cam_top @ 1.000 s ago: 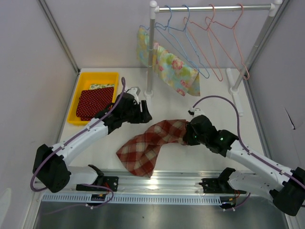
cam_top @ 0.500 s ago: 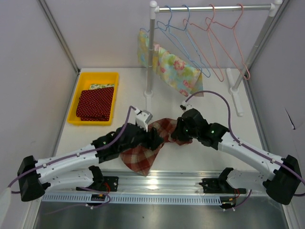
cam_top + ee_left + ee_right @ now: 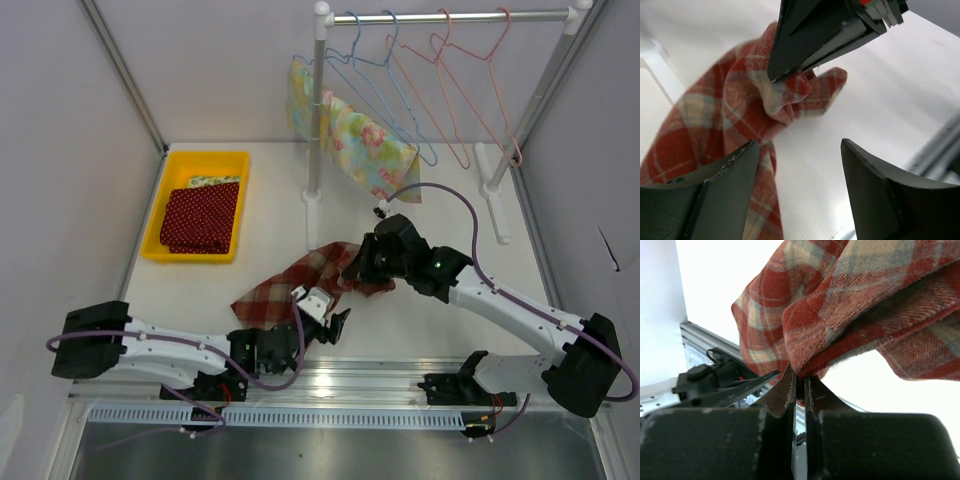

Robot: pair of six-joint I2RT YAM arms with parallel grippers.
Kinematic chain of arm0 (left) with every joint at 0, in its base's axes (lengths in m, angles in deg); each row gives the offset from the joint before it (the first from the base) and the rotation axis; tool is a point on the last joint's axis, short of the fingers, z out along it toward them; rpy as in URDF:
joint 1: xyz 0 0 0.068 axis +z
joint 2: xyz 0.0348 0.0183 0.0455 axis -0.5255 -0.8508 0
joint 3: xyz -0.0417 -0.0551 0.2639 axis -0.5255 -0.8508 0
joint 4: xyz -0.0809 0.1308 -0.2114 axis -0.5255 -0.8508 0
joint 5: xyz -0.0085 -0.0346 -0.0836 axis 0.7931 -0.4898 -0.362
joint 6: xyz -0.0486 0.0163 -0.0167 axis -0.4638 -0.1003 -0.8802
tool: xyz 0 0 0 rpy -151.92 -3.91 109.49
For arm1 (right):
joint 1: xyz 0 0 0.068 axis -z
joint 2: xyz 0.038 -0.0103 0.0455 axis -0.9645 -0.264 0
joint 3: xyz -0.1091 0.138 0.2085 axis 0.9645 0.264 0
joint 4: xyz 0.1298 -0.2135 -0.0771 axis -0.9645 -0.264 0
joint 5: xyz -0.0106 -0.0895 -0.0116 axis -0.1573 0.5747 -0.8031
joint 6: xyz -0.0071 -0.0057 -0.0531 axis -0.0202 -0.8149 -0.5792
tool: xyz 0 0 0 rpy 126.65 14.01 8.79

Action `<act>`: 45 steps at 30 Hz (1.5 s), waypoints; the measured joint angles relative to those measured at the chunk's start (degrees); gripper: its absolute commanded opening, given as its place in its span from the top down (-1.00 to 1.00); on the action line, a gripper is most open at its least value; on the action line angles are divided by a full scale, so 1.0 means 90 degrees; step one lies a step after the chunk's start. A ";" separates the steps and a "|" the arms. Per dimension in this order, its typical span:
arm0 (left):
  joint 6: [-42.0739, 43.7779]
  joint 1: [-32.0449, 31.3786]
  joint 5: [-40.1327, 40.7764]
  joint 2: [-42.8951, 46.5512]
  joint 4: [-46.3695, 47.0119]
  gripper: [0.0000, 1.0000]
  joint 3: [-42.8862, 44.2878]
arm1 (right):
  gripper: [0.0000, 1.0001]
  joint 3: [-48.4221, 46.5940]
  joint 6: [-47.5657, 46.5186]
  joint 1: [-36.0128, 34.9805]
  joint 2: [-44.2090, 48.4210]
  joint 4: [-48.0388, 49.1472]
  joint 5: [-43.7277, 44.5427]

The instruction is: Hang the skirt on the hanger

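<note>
The red plaid skirt (image 3: 285,287) lies crumpled on the white table, one end lifted. My right gripper (image 3: 352,270) is shut on its edge; the right wrist view shows the cloth (image 3: 855,305) pinched between the closed fingers. My left gripper (image 3: 325,318) is open and empty, held well above the table near the front rail, just in front of the skirt (image 3: 715,125). The right gripper's fingers (image 3: 815,35) show above the cloth in the left wrist view. Several blue and pink wire hangers (image 3: 440,90) hang on the rack's rail at the back.
A floral cloth (image 3: 365,145) hangs on one blue hanger. The rack's white left post (image 3: 317,110) stands on the table behind the skirt. A yellow tray (image 3: 180,165) with a red dotted cloth (image 3: 203,215) sits at the back left. A metal rail (image 3: 330,385) runs along the front edge.
My left arm has swung from the back by the tray down to the front edge, gripper open. My right gripper has pulled the skirt's end to the left and back.
</note>
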 measured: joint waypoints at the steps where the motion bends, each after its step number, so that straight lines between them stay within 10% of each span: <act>1: 0.0311 -0.0117 0.0221 -0.0172 0.0486 -0.44 -0.0124 | 1.00 0.0000 0.0046 0.0000 0.0000 0.0007 -0.0017; 10: 0.3339 -0.0532 0.1571 -0.2157 0.4146 -0.43 -0.0301 | 1.00 -0.0002 0.0335 -0.0002 -0.0024 0.0056 -0.0090; 17: 0.5078 -0.0678 0.1921 -0.3242 0.4767 -0.35 -0.0032 | 1.00 -0.0010 0.0403 -0.0019 -0.0024 0.0053 -0.0092; 45: 0.3257 0.0126 0.0602 -0.1229 0.4204 -0.20 -0.0092 | 1.00 -0.0012 0.0459 -0.0027 -0.0248 0.0007 -0.0087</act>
